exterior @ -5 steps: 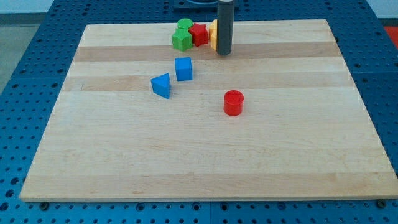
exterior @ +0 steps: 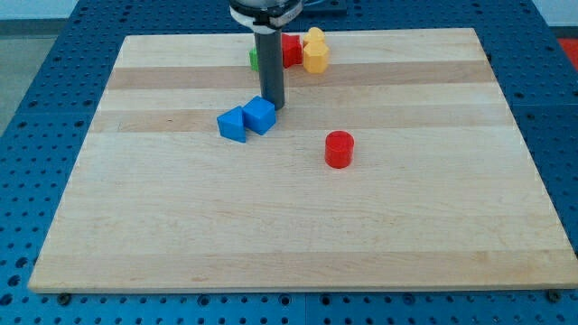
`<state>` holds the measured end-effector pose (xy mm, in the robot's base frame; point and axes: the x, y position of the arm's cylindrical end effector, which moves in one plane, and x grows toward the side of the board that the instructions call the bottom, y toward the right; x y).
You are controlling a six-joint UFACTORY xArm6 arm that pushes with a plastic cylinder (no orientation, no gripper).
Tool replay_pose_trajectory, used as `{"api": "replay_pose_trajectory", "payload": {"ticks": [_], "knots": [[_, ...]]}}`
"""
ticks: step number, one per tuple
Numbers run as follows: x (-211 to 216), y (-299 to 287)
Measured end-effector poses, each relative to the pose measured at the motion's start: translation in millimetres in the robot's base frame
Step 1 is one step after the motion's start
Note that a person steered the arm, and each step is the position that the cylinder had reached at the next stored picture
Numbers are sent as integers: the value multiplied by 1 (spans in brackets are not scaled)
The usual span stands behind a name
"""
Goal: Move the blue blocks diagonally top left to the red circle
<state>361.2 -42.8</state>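
My tip [exterior: 273, 106] stands just above and to the right of the blue cube [exterior: 259, 116], touching or nearly touching it. The blue cube rests against the blue triangular block [exterior: 233, 124] on its left. The red cylinder [exterior: 339, 149] stands apart, to the right of and slightly below the blue blocks. All lie on the wooden board [exterior: 289, 226].
At the board's top edge a cluster holds a green block [exterior: 255, 60] partly hidden behind the rod, a red block [exterior: 291, 50] and yellow blocks [exterior: 315, 52]. Blue perforated table [exterior: 36, 99] surrounds the board.
My tip moved from the top cluster down and left to the blue cube. The blue cube shifted down-left and now touches the blue triangular block.
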Motion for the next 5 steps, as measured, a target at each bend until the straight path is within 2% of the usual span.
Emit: {"api": "replay_pose_trajectory", "payload": {"ticks": [2,3,5], "knots": [[-11,-79],[1,-121],[39,-144]]}}
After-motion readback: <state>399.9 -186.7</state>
